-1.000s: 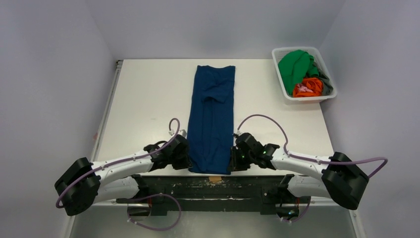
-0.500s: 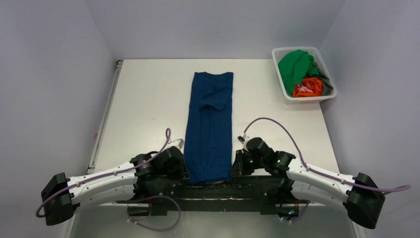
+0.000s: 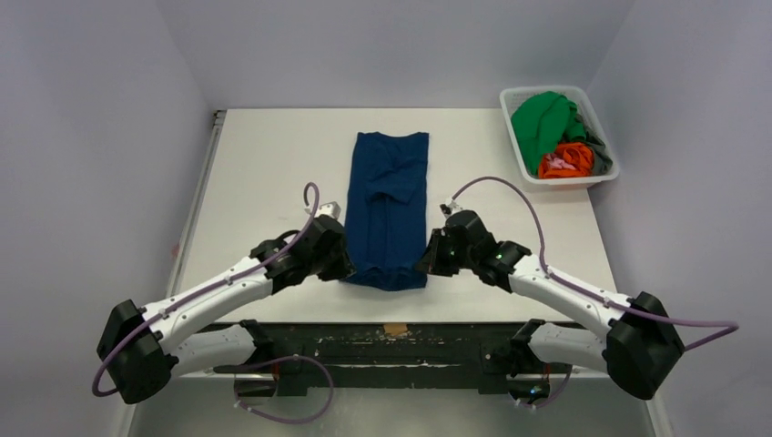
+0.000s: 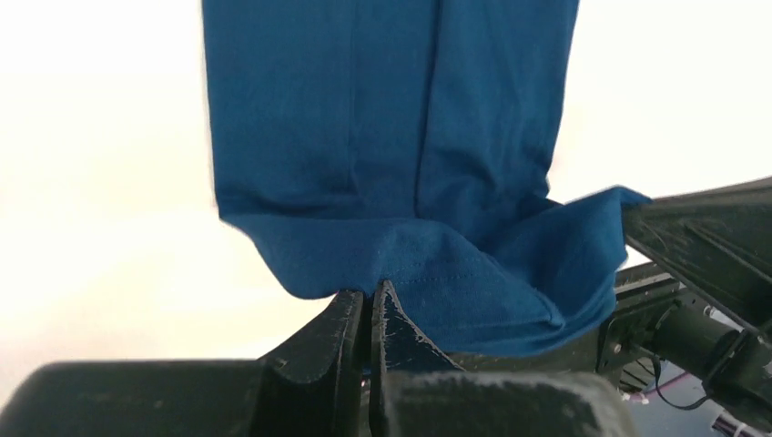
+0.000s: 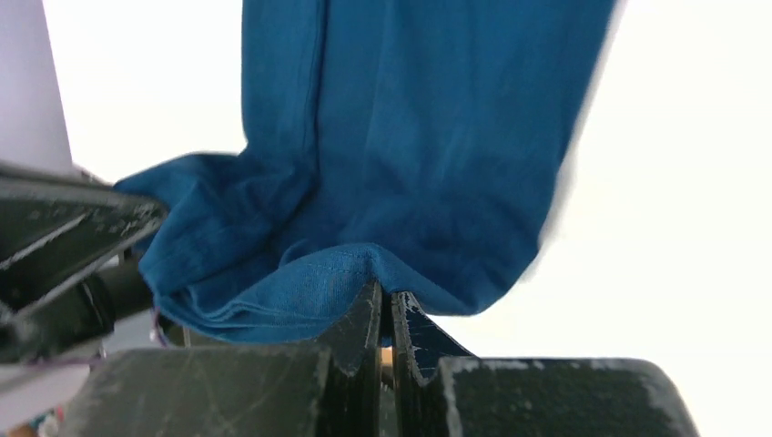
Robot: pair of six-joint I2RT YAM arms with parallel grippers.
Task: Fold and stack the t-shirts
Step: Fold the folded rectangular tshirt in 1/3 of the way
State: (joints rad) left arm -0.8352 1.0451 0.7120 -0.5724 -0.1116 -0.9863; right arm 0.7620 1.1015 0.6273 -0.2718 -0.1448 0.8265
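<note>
L hand [image 4: 371,293] & R hand [image 5: 386,299] each pinch navy t-shirt [image 3: 387,200] hem, raised.

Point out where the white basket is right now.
Top view: the white basket sits at the far right corner of the table, holding crumpled shirts, right of the navy t-shirt.

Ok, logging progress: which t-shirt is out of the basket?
The navy blue t-shirt: it lies on the table; the green, orange and grey ones are bunched in the white basket.
</note>
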